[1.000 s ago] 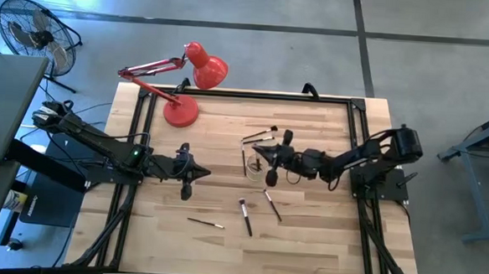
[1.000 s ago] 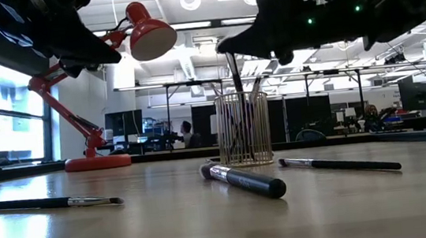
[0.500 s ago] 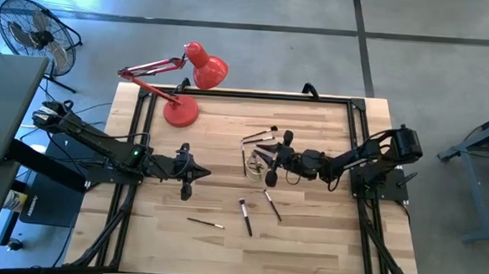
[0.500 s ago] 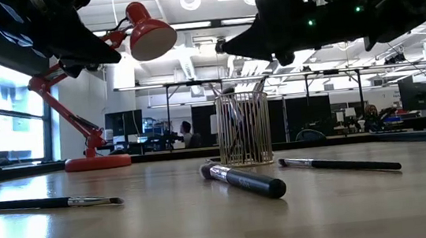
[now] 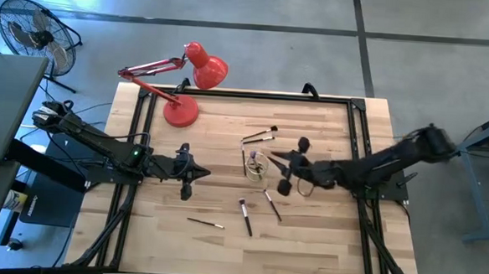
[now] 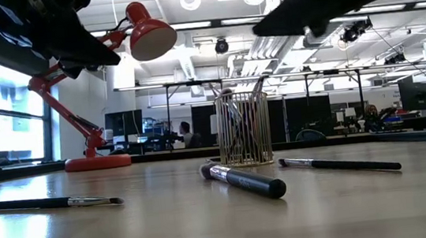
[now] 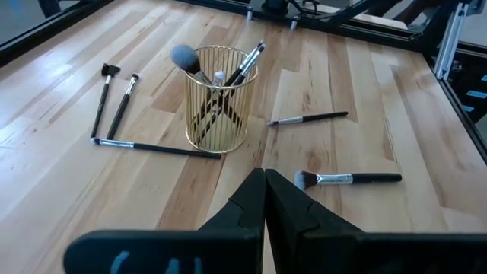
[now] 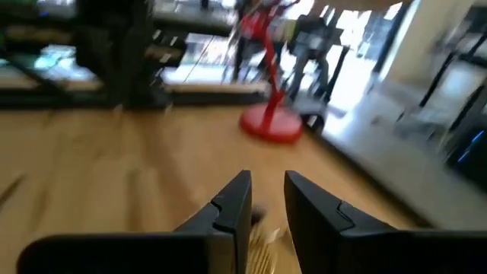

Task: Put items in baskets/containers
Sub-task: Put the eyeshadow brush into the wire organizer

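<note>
The container is a gold wire cup (image 5: 257, 164) standing upright mid-table, also seen in the left wrist view (image 7: 221, 99) and the low view (image 6: 243, 128), with several brushes standing in it (image 7: 228, 72). Other brushes lie flat on the table: two beyond the cup (image 5: 261, 136), one at its left (image 5: 244, 160), three nearer (image 5: 272, 204) (image 5: 245, 217) (image 5: 205, 222). My right gripper (image 5: 278, 161) (image 8: 266, 190) is open and empty, in the air just right of the cup. My left gripper (image 5: 205, 172) (image 7: 264, 183) is shut and empty, left of the cup.
A red desk lamp (image 5: 184, 83) stands at the table's far left corner, its base (image 5: 179, 112) on the wood. A black frame rail (image 5: 247, 95) runs round the table's edges. Bare wood lies along the near edge (image 5: 247, 255).
My right gripper held a brush upright over the cup and let it go; the brush dropped into the cup among the others. The gripper then drew back toward the table's right edge and rose, tipping upward.
</note>
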Tool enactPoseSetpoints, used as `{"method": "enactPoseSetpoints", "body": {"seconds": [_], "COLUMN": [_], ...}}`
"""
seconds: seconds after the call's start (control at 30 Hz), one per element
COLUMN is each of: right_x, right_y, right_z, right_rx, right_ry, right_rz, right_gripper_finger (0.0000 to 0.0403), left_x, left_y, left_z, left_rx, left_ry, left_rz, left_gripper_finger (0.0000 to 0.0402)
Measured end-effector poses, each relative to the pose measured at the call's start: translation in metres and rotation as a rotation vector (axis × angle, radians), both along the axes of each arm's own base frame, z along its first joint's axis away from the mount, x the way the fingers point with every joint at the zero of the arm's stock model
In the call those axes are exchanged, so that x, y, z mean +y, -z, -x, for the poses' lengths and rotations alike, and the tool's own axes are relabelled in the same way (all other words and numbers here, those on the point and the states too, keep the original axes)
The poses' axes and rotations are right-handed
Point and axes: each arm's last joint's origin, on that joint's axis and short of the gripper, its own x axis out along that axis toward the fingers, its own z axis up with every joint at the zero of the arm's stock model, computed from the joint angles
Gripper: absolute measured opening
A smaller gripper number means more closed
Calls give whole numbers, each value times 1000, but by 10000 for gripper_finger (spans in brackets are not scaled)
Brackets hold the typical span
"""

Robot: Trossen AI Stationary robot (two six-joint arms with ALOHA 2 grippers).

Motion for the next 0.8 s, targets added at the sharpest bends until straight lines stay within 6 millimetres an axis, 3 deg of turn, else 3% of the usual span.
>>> {"method": "enactPoseSetpoints", "body": {"seconds": [0.23,0.4,0.57,0.8], "right_x": [12,19,22,29], "right_y": [-15,-8,11,37], "right_z": [44,65,74,68], "right_rx": [51,160,316,498], "right_ry": [-21,-30,26,33], "right_rz": [-266,-394,-474,-614], "right_gripper_finger": [56,27,4,2], "left_x": [0,0,-6,-19], "left_y": [0,-3,-4,-12], "left_z": [0,-1,-12,-49], "left_rx": [-2,-34,-24,191], "left_ry": [0,-2,29,86], "left_rz": [0,15,39,-101], "left_gripper_finger": [0,0,0,0]}}
